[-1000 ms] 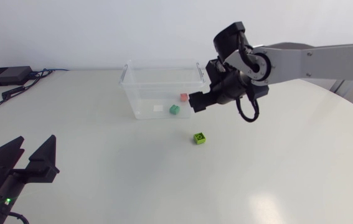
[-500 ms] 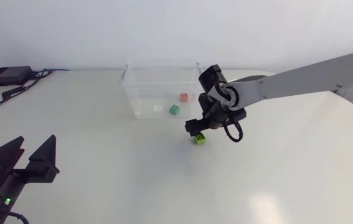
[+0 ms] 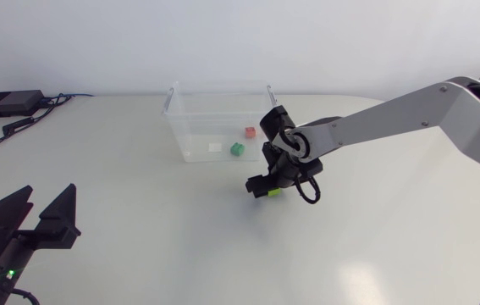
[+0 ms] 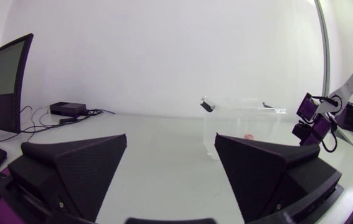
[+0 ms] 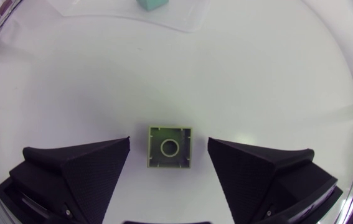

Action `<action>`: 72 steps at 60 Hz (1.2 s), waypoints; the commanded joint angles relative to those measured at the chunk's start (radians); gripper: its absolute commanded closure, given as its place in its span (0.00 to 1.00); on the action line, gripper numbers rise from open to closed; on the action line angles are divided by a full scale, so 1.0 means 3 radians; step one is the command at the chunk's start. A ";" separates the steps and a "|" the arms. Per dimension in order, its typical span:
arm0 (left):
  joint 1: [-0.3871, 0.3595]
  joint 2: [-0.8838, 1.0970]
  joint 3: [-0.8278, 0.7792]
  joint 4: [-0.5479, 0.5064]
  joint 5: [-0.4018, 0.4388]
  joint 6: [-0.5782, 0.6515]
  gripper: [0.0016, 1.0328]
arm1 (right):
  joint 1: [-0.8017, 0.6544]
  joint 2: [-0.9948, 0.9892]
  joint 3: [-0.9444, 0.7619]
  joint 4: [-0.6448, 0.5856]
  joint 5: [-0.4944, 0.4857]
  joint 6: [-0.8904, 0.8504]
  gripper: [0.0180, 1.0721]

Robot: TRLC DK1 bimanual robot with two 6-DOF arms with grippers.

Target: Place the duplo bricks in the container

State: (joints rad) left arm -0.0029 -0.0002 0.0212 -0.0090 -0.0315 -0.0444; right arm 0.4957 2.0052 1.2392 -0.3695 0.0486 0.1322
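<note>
A lime green duplo brick [image 5: 169, 147] lies studs-down on the white table, between the fingers of my right gripper [image 5: 169, 142]. The gripper is open, with a narrow gap on each side of the brick. From above, the right gripper [image 3: 264, 185] is lowered over the lime brick [image 3: 273, 192] just in front of the clear container [image 3: 174, 117]. Inside the container lie a red brick [image 3: 250, 132], a teal brick [image 3: 237, 149] and a flat white patch [image 3: 215, 147]. My left gripper [image 3: 49, 202] stands open and empty at the table's near left corner, far from the container [image 4: 226, 118].
A black box [image 3: 7, 103] with cables lies at the table's far left corner. The teal brick [image 5: 152, 3] and the container's front wall [image 5: 170, 22] are just ahead of the right gripper. My right arm [image 4: 316, 118] shows beside the container in the left wrist view.
My right arm came down from beside the container's rim to the table, setting its open gripper around the lime brick; the fingers have narrowed a little. The left arm has not moved.
</note>
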 commanded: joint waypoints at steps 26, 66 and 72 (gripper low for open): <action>0.0010 -0.0035 -0.0065 0.0004 0.0013 0.0036 0.04 | -0.0032 -0.0640 0.0083 -0.0522 -0.0009 -0.0067 0.75; 0.0010 -0.0035 -0.0065 0.0004 0.0013 0.0036 0.04 | 0.0071 -0.0615 0.1882 -0.0993 0.0104 -0.0047 0.74; 0.0010 -0.0035 -0.0065 0.0004 0.0013 0.0036 0.04 | 0.0117 -0.0517 0.1862 -0.0732 0.0175 -0.0047 0.74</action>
State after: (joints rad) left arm -0.0029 -0.0002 0.0212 -0.0090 -0.0315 -0.0444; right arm 0.5117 1.8050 1.7935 -0.6289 0.0837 0.1085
